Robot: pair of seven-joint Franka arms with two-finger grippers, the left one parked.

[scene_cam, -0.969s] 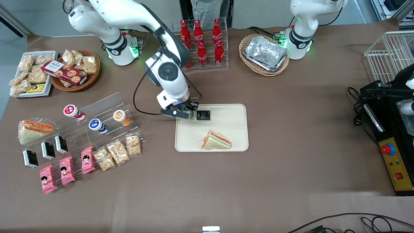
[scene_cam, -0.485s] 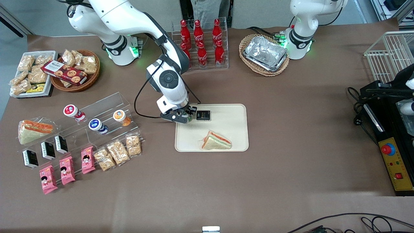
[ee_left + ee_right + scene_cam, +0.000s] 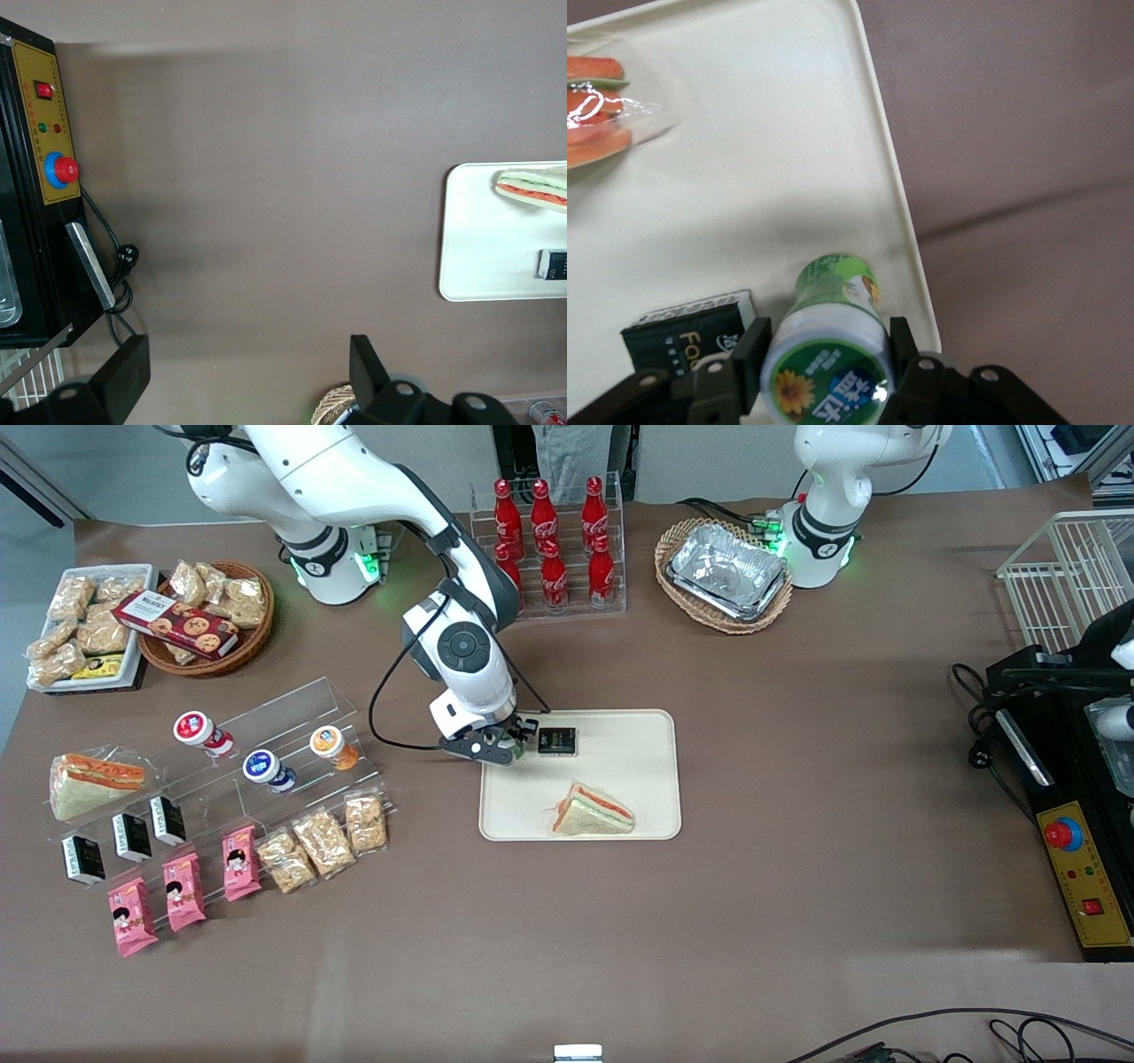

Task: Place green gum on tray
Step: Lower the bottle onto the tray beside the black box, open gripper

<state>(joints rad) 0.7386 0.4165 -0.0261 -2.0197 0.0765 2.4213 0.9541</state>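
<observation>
Gripper point(image 3: 826, 372) clamped on the green gum point(image 3: 829, 341), one finger point(image 3: 751, 351) each side of its white lid, bottle tilted w/ green body pointing down at the tray point(image 3: 744, 159); can't tell if its base touches the tray yet. Just beside the gum, nearly against one finger: small black packet point(image 3: 700, 332) lying on the tray, w/ a wrapped sandwich point(image 3: 598, 111) also on the tray, well apart from the gripper. In front view, gripper point(image 3: 509, 744) over the tray point(image 3: 620, 779) corner nearest the clear plastic rack point(image 3: 266, 726), next to the packet point(image 3: 557, 741), sandwich point(image 3: 592, 811) nearer the camera.
</observation>
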